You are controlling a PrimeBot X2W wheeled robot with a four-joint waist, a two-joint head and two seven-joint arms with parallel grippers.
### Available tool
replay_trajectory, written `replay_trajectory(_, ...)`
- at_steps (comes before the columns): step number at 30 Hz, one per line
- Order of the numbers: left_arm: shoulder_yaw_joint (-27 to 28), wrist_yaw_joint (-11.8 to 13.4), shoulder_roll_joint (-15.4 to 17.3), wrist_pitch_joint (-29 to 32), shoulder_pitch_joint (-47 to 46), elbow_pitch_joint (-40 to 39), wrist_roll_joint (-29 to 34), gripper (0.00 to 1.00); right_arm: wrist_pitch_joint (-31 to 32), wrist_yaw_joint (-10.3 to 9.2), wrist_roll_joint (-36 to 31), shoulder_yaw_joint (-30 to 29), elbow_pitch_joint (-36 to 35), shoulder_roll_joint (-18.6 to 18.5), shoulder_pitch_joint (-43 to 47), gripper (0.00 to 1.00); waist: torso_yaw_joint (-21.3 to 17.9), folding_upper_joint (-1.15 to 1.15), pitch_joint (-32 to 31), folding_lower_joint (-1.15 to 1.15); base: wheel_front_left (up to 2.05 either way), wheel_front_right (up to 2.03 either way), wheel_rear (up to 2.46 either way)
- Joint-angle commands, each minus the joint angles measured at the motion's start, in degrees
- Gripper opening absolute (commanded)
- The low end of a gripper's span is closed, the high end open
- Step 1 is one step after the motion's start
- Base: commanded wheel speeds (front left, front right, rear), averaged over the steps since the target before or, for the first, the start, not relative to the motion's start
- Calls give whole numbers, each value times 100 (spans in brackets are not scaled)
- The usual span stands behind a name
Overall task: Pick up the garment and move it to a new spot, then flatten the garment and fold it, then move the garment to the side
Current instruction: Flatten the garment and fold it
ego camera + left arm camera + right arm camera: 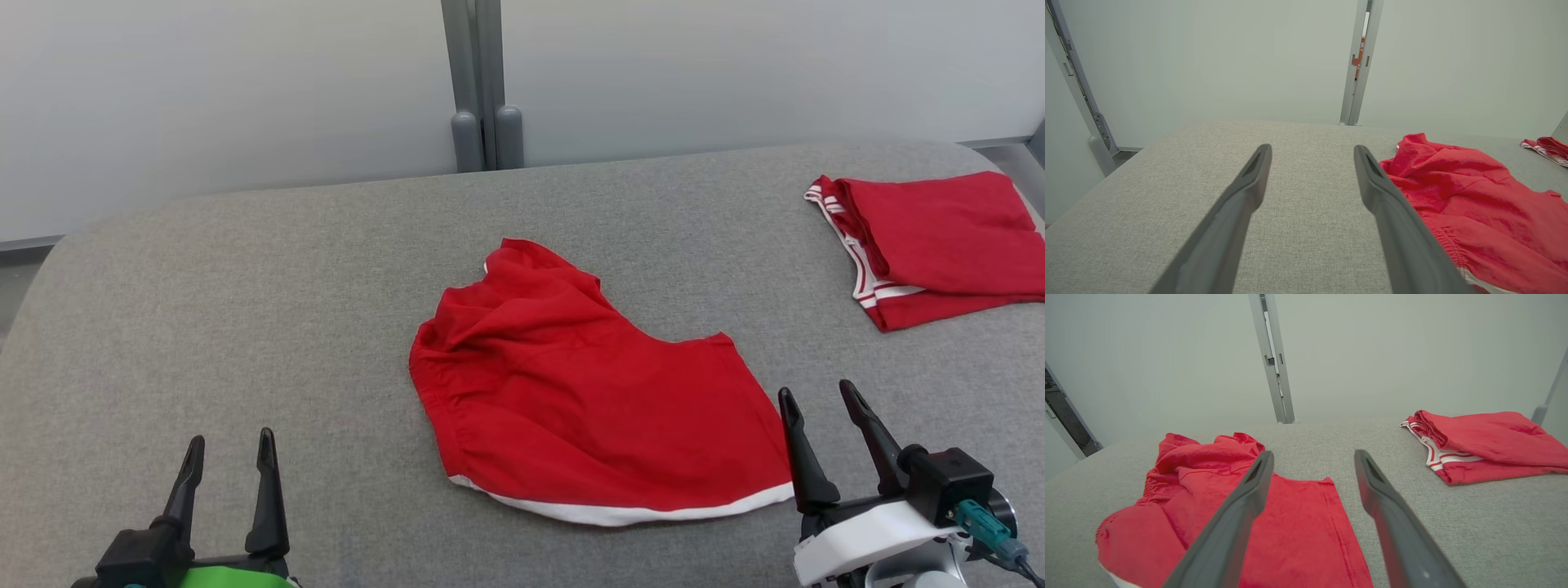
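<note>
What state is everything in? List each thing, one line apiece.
loose garment: unfolded, rumpled at its far end, lying in the middle of the table.
folded garment: folded, lying at the far right.
left hand: open, empty, apart from the cloth.
right hand: open, empty, at the loose garment's right edge.

Bright, even, diffuse light leaves only faint soft shadows under the garment [588, 408] on the grey table [245, 310], the head view is sharp, and both wrist views warp toward their edges and blur their near fingers [1227, 228].
</note>
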Motion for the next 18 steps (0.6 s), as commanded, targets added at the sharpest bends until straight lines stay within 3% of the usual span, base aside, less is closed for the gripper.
replay_trajectory(1,19,-16,4,1,30,19,23,100,-16,-8,-3,9,19,-9,-4,100,-6,0,3,0,0,0,0)
replay_trajectory(9,-360,-36,139,1,-105,278,111,100,-16,-8,20,-30,130,-49,-39,100,-16,0,43,0,0,0,0)
replay_trajectory(18,-1617,-44,398,1,-530,1027,-81,100,-16,-9,-57,-86,823,-112,-328,100,-96,0,248,0,0,0,0)
